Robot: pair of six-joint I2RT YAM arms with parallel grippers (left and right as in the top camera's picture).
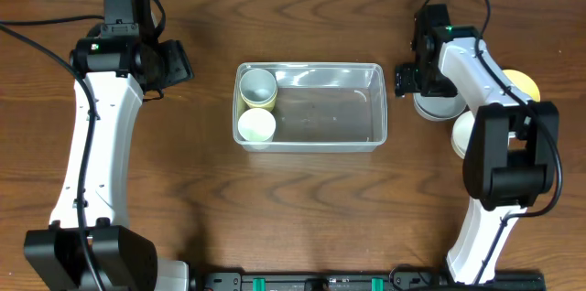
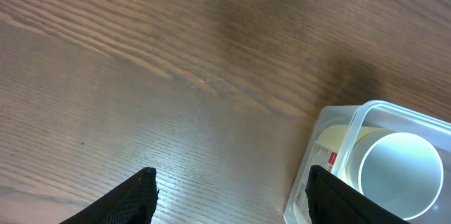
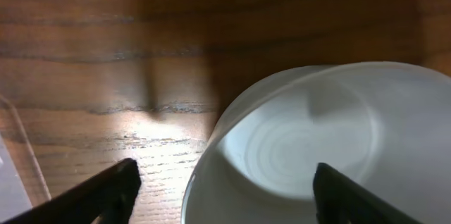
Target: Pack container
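Right gripper [image 3: 225, 171] first: it's spread wide and holding nothing. The near rim of a white bowl [image 3: 310, 146] sits between my fingers. One finger is out over bare counter [image 3: 106, 76], clear of that rim, and the other hangs over the bowl's hollow. I can't tell whether that one touches the bowl. The jaws look lined up for a pinch on the rim, but no grip is made yet.

Over on the other side, my left gripper [image 2: 232, 185] is open too and empty. It hovers above bare wood just beside the left end of the container [image 1: 334, 113].

The container sits in the middle of the counter between my two arms, with no lid that I can see. Inside it, two cups stand upright at the left end, side by side. One is a pale yellowish cup [image 1: 259, 88] and the other a white cup [image 1: 256, 126]. The remainder of the floor is bare, so there's plenty of room.

Outside on the right sits the bowl under my gripper. Near it are a second white bowl [image 1: 461, 133] and a yellow bowl [image 1: 524, 83], both partly hidden by my right arm.

My read is that the packing is under way but far from done. Two cups are in, at least three bowls are waiting, and this white bowl looks like the next one.
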